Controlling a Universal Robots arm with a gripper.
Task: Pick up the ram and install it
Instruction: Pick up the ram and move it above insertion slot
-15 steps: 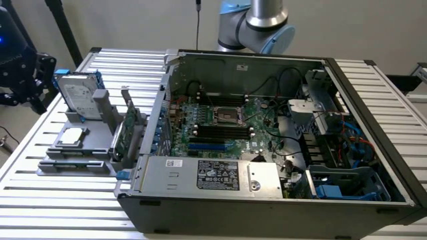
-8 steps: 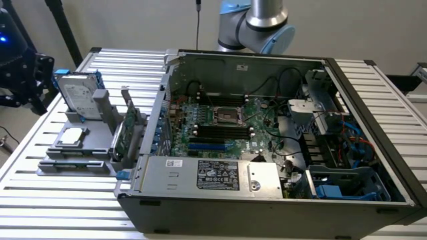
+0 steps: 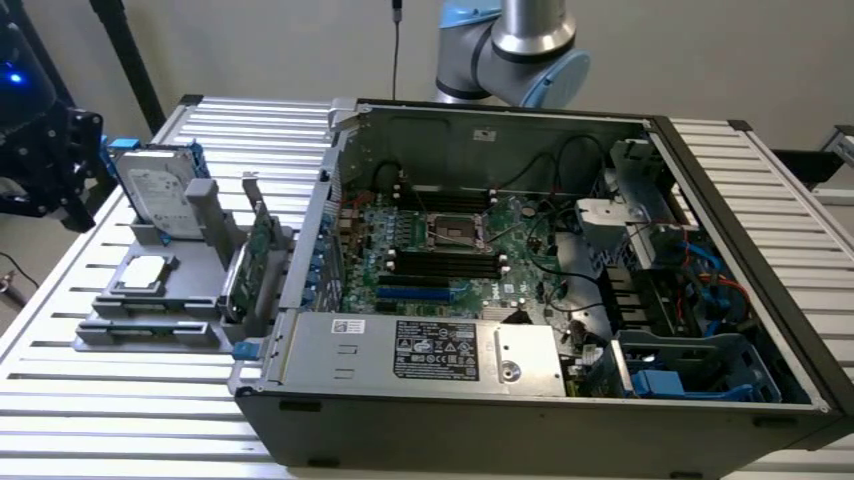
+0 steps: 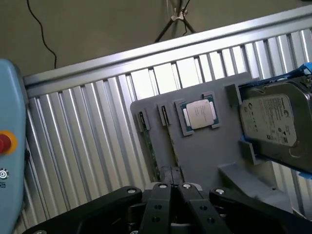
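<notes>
Over the slatted table (image 4: 92, 146), closed jaws hover near the ram (image 4: 169, 139).

This is a robotics lab bench, no question. A ribbed aluminium worktop (image 3: 107, 400) carries an opened computer case (image 3: 467, 135), its motherboard (image 3: 441, 250) bare to the room. At the exterior view's left sits a grey parts fixture (image 3: 147, 320) holding a hard drive (image 3: 158, 190) and a processor chip (image 3: 144, 272). At the far side, behind the case, rises a blue-and-silver robot arm (image 3: 527, 40). The wrist view catches a control pendant (image 4: 9, 146) with 1 red button (image 4: 4, 143), and tripod legs (image 4: 175, 19) on the floor.
</notes>
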